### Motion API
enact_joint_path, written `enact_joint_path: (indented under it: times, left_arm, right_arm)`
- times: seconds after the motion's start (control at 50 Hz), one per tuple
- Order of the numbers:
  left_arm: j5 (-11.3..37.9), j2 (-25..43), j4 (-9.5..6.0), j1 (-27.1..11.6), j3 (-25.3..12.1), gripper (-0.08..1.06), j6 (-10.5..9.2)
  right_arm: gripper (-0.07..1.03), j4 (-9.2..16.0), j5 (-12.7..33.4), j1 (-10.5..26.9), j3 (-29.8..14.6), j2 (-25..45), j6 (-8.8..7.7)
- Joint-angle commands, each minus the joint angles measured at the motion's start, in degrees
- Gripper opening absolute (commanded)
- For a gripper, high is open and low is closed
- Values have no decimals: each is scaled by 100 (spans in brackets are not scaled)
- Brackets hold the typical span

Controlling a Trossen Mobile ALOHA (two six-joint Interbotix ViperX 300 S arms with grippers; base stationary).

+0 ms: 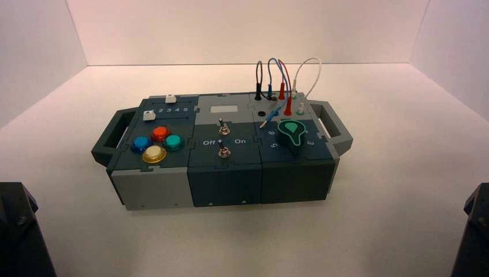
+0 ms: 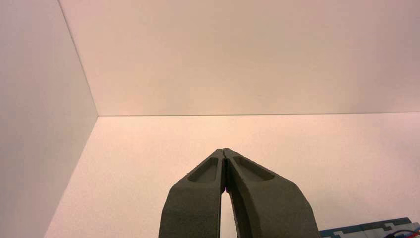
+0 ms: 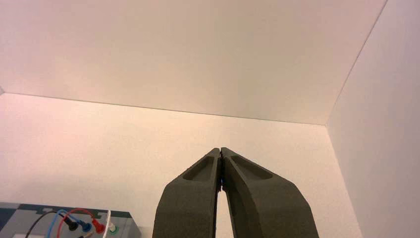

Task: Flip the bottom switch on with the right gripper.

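The box [image 1: 225, 179] stands mid-table. On its dark middle panel are two small metal toggle switches, and the bottom switch [image 1: 224, 152] is the one nearer to me, below the top switch [image 1: 223, 128]. My right gripper [image 3: 220, 148] is shut with nothing between its fingers. It is parked low at the near right, far from the switches, and only the right arm's dark body [image 1: 476, 231] shows in the high view. My left gripper [image 2: 224, 149] is also shut and empty, with the left arm [image 1: 17, 231] parked at the near left.
Left of the switches sit several coloured round buttons [image 1: 154, 144] and two white sliders [image 1: 150, 115]. A green knob [image 1: 291, 134] and looped wires [image 1: 282, 75] are on the right part. The box has a handle [image 1: 337, 130] at each end. White walls enclose the table.
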Motion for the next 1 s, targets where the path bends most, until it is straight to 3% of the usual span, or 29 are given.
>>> enact_joint_path:
  times: [0.02, 0.34, 0.48, 0.74, 0.94, 1.0]
  left_arm:
    - [-9, 9, 9, 26, -114, -3, 9]
    - [149, 26, 0, 18, -70, -3, -9]
    - [870, 202, -9, -123, -237, -3, -9]
    - [2558, 1020, -18, -299, -448, -3, -18]
    - [3129, 1705, -123, -545, -554, -3, -35]
    - [3208, 1951, -264, -642, -563, -3, -35]
  right_arm:
    - [-2, 35, -35, 9, -167, 26, 18]
    - [-2, 167, 9, 9, -167, 26, 18]
    - [-2, 290, 237, 167, -185, 53, 18]
    - [-2, 308, 633, 976, -334, 352, 26]
    - [-2, 598, 1239, 1731, -624, 835, 26]
    - [-2, 703, 1380, 1969, -694, 1020, 26]
